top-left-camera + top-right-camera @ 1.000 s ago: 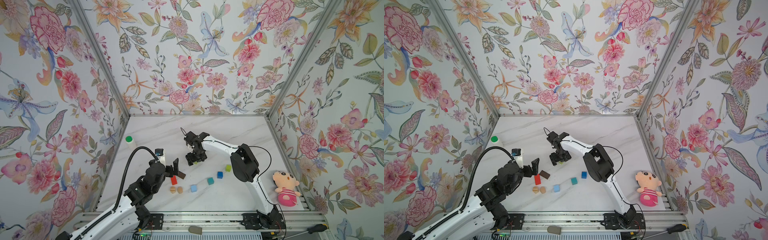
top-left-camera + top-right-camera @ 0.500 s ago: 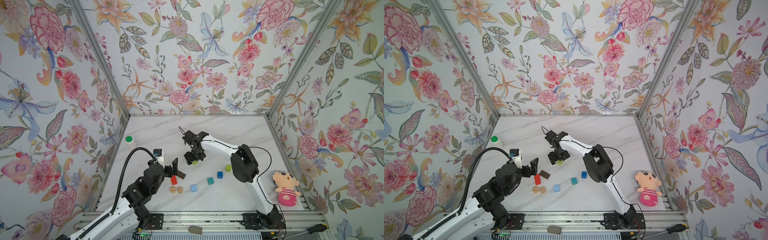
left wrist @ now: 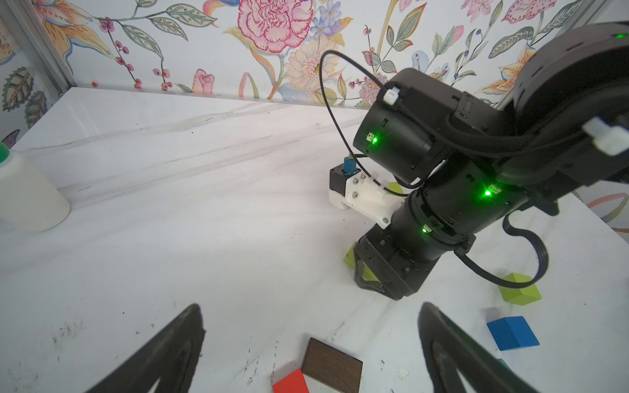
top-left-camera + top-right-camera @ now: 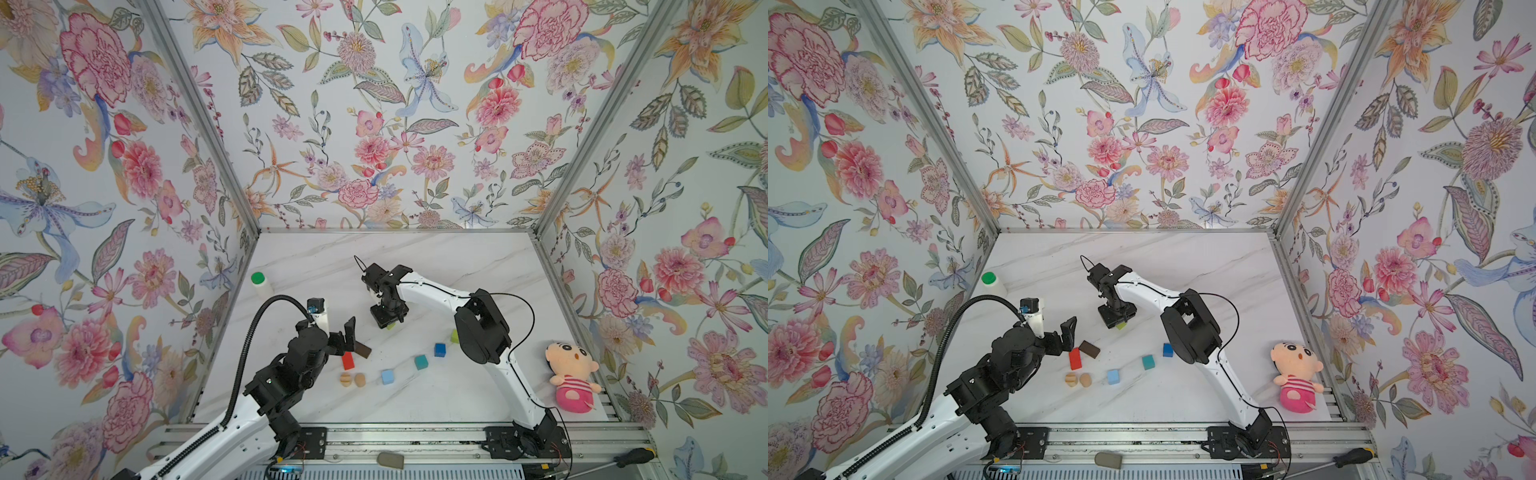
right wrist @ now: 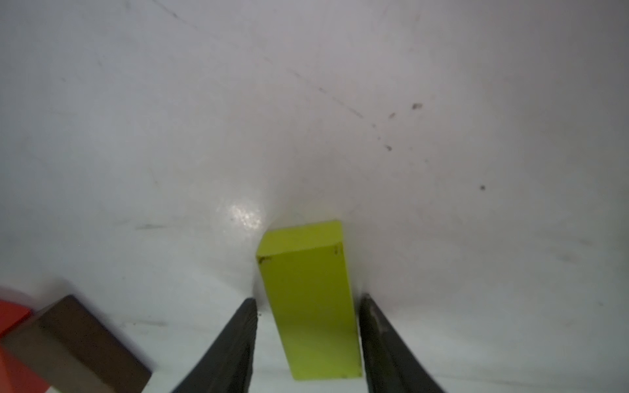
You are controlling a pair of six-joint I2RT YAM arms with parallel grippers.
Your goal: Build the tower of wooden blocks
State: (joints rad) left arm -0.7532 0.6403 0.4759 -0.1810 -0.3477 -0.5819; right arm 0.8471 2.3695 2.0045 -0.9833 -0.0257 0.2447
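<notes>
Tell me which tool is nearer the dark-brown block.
Left. The left tool hangs open right by the dark-brown block; the right tool is farther back, straddling a lime-green block.

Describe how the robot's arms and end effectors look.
Left arm and right arm: white links, bulky black joints. A ribbed black hose arcs over the left; a thin black cable loops along the right, with green wrist lights. Left end effector and right end effector: black tapered fingers.

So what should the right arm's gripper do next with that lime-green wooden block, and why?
Probably close the jaws onto it. The right gripper straddles the lime-green oblong wooden block; slim gaps show beside its black fingers, so it seems not yet pinched.
</notes>
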